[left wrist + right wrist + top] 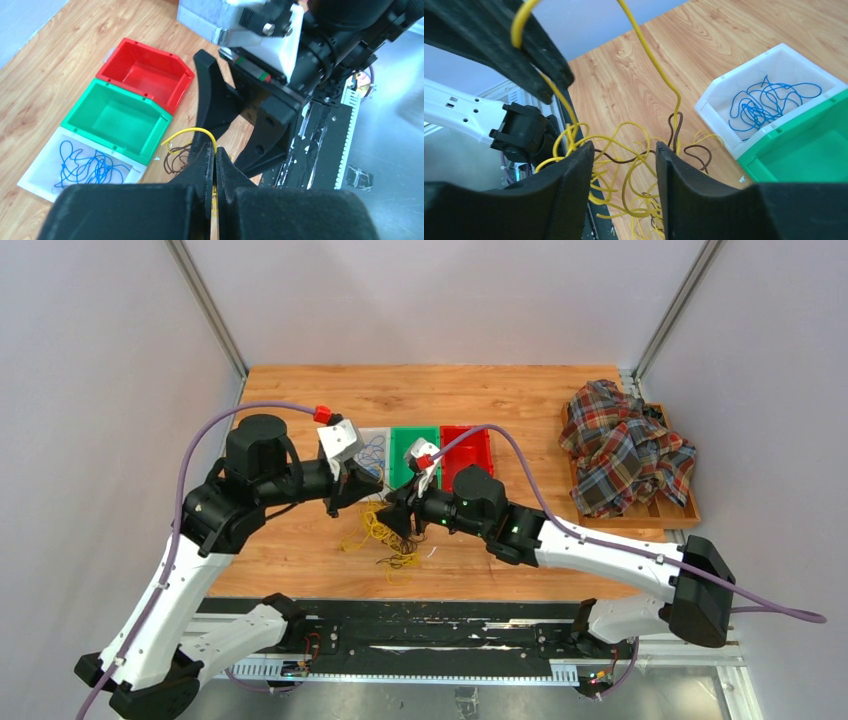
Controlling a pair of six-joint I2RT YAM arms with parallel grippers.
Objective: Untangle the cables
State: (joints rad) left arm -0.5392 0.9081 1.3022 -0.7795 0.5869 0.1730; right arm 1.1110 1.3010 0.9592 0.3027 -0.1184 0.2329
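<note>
A tangle of yellow and dark brown cables [385, 540] lies on the wooden table in front of the bins. My left gripper [215, 152] is shut on one yellow cable [192, 131], which arches out above its tips and is lifted off the pile. In the right wrist view that yellow cable [659, 75] runs up from the heap to the left fingers [499, 45]. My right gripper [624, 150] stands part open high over the tangle. Yellow strands and a brown cable [624, 160] cross the gap between its fingers. Blue cables [769, 100] lie in the white bin [719, 100].
Three bins stand in a row behind the tangle: white [372, 435], green [408, 432] and red [468, 430]. A plaid cloth [625, 445] lies heaped on a wooden tray [680, 515] at the right. The two grippers are close together over the pile.
</note>
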